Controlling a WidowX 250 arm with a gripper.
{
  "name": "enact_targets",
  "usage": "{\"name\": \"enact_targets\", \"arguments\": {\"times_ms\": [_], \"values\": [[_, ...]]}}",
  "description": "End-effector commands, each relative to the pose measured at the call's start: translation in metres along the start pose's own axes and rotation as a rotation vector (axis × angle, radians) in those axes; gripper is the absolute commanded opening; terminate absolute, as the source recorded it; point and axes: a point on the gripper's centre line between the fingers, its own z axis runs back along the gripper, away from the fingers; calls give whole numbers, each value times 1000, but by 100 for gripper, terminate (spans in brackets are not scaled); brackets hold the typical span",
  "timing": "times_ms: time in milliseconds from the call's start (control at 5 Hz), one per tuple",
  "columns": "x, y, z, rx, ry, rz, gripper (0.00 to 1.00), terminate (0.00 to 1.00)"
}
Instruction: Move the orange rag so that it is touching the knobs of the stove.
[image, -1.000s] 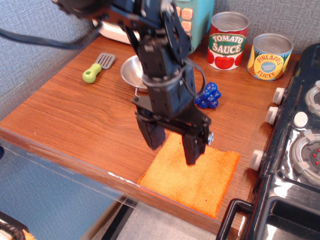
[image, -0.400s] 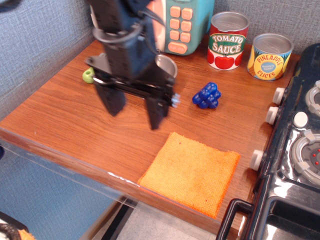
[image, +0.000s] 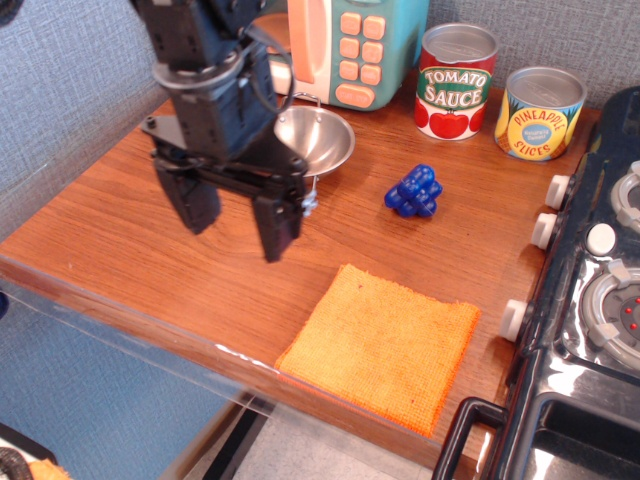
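Orange terry, the orange rag (image: 381, 344) lies flat near the front edge of the wooden worktop (image: 120, 240), its right edge reaching the lowest of the knobs (image: 513, 319) on the stove (image: 590, 330); whether cloth and knob truly touch or sit just beside each other is hard to tell from this angle. The tool (image: 238, 222) has changed most: a second ago it stood directly over the rag with its fingers down at the cloth, and since then it has lifted and swung away to the left. It now hangs above bare wood in front of the steel bowl (image: 315, 141), released, jaws spread and holding nothing. The rag has not shifted across these moments. That retreat suggests the placing is finished, or very nearly so. Rag and tool are now well apart, the cloth lying to the right of the tool and nearer the front edge. The blue grapes (image: 415, 192) stay undisturbed between bowl and stove.
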Motion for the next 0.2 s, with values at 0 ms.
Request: {"name": "enact_targets", "arguments": {"times_ms": [0], "values": [[-2,-2,7,5,-22,-5,100,100]]}}
